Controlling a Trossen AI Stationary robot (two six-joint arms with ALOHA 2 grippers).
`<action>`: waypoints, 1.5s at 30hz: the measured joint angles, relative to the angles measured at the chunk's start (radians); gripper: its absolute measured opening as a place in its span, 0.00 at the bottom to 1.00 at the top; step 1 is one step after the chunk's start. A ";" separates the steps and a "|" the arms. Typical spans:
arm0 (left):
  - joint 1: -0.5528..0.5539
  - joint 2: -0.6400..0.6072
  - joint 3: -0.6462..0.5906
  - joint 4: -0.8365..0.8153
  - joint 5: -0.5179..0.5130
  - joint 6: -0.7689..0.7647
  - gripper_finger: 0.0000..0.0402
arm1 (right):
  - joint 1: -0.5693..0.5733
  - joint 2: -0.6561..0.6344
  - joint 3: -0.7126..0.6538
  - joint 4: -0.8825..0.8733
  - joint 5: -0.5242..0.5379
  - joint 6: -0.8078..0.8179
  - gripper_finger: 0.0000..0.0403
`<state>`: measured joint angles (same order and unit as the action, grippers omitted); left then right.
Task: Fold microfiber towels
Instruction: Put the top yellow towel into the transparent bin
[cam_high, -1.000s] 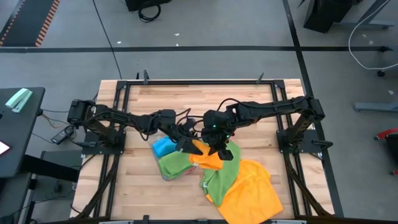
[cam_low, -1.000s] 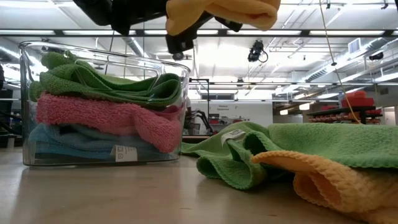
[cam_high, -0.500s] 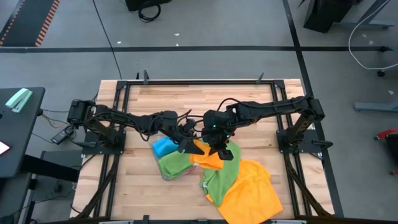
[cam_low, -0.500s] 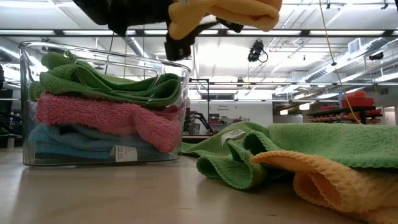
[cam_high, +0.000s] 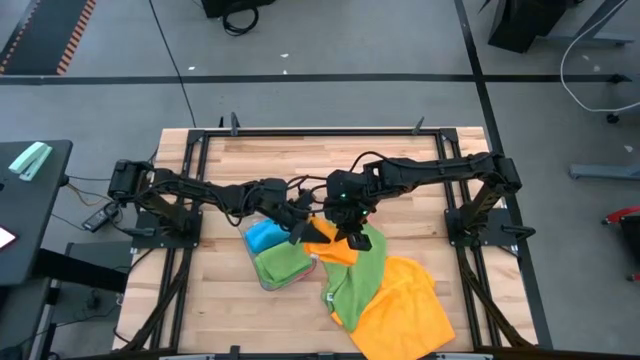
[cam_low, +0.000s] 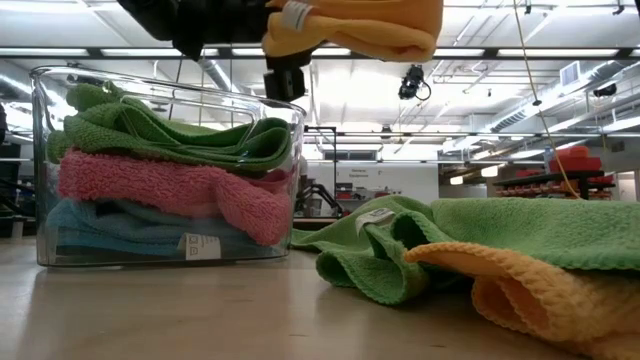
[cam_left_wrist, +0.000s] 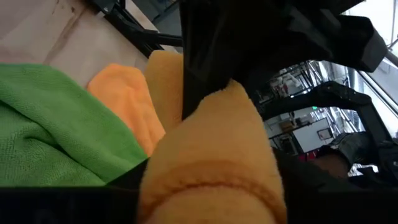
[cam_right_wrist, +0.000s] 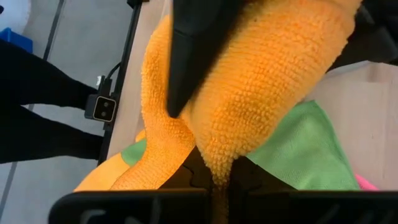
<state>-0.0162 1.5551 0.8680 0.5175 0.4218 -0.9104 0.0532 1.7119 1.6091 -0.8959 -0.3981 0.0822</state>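
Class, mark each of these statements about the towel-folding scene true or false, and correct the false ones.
1. A folded orange towel is held up above the table. True.
2. The clear tray holds only orange towels. False: it holds green, pink and blue towels.
3. In the tray, the pink towel lies under the green towel. True.
4. The right gripper hangs open. False: it is shut on the orange towel.

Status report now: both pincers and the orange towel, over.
Right pincer shut on folded orange towel, lifted. Left pincer beside it. Towel-filled clear tray just below.
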 joint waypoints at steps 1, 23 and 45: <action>0.000 0.000 0.000 0.000 -0.001 -0.001 0.46 | 0.001 0.000 0.000 0.000 -0.003 0.000 0.04; -0.026 0.000 0.001 0.004 -0.032 -0.089 0.08 | -0.016 -0.001 0.000 -0.004 -0.033 0.089 0.27; -0.282 -0.182 0.002 -0.504 -0.707 -0.470 0.06 | -0.140 -0.143 0.000 -0.184 -0.018 0.006 0.47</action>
<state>-0.2979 1.3728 0.8696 0.0137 -0.2849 -1.3807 -0.0866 1.5687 1.6094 -1.0796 -0.4160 0.0877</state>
